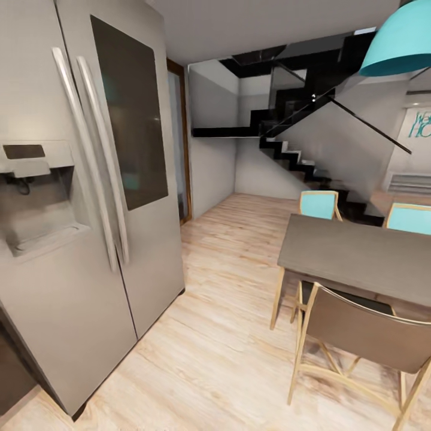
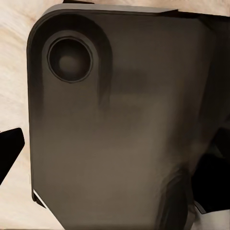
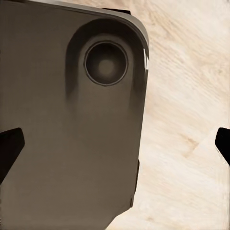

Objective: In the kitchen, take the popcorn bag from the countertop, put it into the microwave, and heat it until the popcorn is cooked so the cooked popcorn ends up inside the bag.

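Observation:
The popcorn bag, the microwave and the countertop are out of view. In the left wrist view my left gripper (image 2: 112, 163) hangs open over the robot's dark base (image 2: 120, 120), with one black fingertip (image 2: 9, 149) at the picture's edge over the wooden floor. My right gripper (image 3: 115, 146) is open too, its black fingertips (image 3: 8, 148) spread wide, one over the dark base (image 3: 62, 134) and one over pale floorboards (image 3: 187, 143). Nothing is held in either gripper.
A tall steel two-door fridge (image 1: 90, 197) with a water dispenser stands close at the left. A grey dining table (image 1: 359, 254) with a brown chair (image 1: 365, 335) and teal chairs (image 1: 318, 205) is at the right. Pale wood floor (image 1: 221, 299) runs between them towards a black staircase (image 1: 299, 155).

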Controlling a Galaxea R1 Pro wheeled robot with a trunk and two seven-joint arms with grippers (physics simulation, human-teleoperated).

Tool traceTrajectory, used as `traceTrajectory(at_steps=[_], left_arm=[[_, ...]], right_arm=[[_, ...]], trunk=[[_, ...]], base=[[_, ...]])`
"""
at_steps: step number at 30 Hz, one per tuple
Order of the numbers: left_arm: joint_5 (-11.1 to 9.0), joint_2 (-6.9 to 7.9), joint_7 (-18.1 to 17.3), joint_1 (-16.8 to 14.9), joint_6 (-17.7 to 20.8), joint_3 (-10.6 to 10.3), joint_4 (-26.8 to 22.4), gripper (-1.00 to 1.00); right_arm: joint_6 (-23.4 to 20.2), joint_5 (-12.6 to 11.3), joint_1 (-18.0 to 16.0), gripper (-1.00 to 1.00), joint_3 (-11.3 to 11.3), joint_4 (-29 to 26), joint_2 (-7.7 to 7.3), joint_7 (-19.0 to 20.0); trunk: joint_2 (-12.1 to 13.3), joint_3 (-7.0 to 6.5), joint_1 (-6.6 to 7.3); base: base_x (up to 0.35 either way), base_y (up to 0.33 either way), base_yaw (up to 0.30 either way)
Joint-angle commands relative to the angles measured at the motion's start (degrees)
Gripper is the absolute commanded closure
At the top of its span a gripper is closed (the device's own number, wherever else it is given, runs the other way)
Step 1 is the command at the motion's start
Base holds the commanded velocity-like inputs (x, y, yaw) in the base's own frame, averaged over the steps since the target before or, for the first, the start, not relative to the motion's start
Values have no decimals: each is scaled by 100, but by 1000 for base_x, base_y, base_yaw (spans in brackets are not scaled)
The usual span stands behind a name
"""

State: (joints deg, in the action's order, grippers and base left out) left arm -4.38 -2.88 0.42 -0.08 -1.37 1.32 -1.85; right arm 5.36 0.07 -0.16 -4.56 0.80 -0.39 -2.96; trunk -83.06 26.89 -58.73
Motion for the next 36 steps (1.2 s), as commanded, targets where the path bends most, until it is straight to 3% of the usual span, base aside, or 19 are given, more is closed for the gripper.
traceTrajectory(at_steps=[1, 36], left_arm=[[-46, -2, 5, -1, -13, 9, 0, -100], [-46, -2, 6, -1, -13, 9, 0, -100]], right_arm=[[23, 3, -2, -100, -45, 10, 2, -21], [18, 10, -2, -100, -53, 8, 4, -21]], trunk=[[-2, 4, 0], [-2, 4, 0]], base=[[0, 0, 300], [0, 0, 300]])
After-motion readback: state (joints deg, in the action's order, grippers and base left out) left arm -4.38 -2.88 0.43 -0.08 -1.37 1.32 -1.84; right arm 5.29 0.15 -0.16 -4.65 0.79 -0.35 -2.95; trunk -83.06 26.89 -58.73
